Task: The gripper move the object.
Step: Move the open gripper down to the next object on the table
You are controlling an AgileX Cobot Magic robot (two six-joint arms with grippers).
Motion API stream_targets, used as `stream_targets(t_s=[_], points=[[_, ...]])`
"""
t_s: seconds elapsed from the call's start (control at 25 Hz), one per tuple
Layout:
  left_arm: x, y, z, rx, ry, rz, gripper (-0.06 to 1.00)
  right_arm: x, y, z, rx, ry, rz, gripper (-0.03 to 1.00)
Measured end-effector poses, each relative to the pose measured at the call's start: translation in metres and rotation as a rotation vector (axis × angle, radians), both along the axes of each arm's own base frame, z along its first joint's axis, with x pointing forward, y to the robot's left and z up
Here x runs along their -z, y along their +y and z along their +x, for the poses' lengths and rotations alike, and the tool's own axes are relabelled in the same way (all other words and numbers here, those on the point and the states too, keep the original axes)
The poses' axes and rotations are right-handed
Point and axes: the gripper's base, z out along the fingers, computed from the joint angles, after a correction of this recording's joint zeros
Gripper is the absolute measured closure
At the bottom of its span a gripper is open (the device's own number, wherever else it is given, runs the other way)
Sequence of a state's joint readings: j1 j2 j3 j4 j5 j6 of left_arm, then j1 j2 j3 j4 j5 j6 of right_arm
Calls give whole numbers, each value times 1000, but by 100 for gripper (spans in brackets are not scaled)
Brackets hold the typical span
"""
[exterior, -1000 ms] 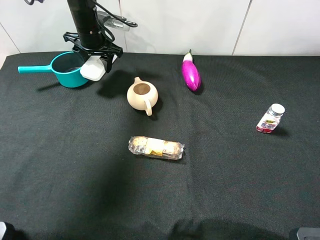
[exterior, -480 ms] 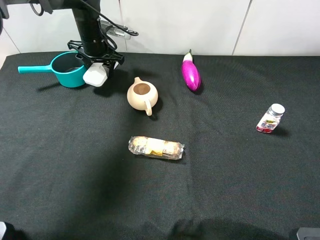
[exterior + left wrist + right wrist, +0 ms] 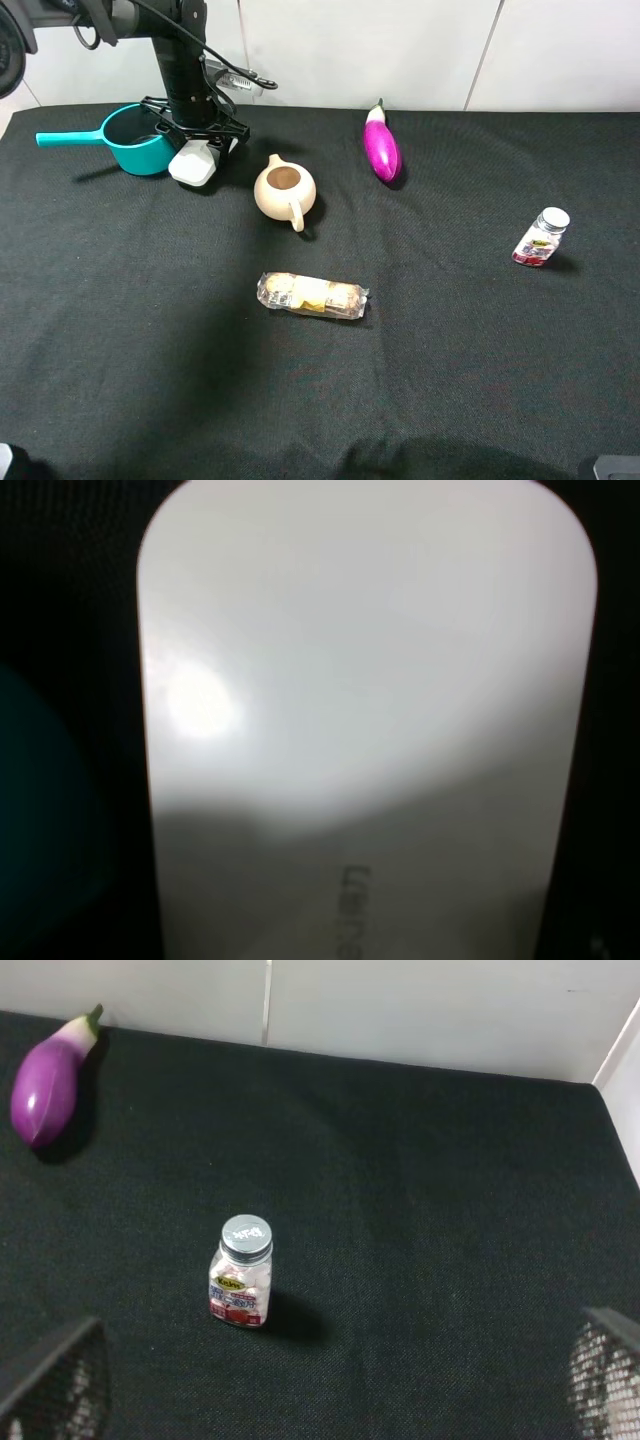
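So the left gripper (image 3: 197, 143) is clamped on the white case (image 3: 193, 166), which sits low over the black cloth (image 3: 150, 330), just beside the teal pot (image 3: 135, 140) and near the cream teapot (image 3: 285, 190). I can't tell if it's touching down. The right gripper (image 3: 330, 1385) is spread wide, with the little bottle (image 3: 241, 1272) in front of it.

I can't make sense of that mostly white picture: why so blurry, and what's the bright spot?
Left wrist view: the flat white plastic case fills the frame, seemingly too close to focus; the spot is glare. Exterior high view: sharp.
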State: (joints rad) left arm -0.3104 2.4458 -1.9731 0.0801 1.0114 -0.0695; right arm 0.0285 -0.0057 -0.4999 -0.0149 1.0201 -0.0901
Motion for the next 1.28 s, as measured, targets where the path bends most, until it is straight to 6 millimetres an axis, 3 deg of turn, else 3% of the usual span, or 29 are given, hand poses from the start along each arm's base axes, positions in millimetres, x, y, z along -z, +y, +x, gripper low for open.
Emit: stream_targets(t_s=[1.28], points=[[2,-1,3,1,-30,-10,27,0,0,0,0,0,0,27]])
